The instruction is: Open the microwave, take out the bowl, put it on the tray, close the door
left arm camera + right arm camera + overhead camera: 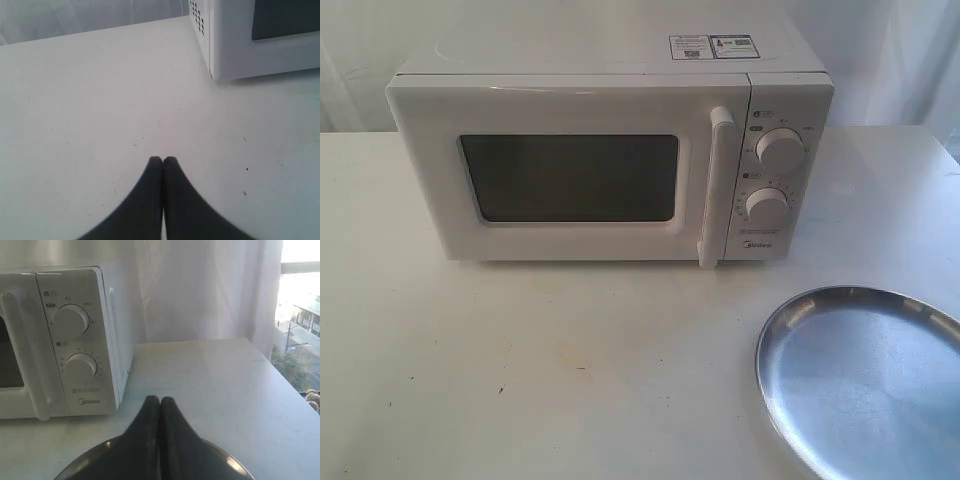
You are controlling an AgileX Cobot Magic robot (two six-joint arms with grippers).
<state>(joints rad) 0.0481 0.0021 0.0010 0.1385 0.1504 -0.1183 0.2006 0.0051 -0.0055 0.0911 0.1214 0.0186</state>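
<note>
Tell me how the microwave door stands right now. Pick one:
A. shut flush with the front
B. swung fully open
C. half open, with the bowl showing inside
A: the door lies flush with the front of the microwave, its bar handle upright against the body, and no gap shows along its edges.

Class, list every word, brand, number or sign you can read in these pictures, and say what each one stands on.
"Midea": brand name on the control panel of the microwave, below the lower knob.
Two stickers on the microwave's top: print too small to read.
Small labels and scale marks around the upper knob and the lower knob: blurred, not readable.
No other text shows.
</note>
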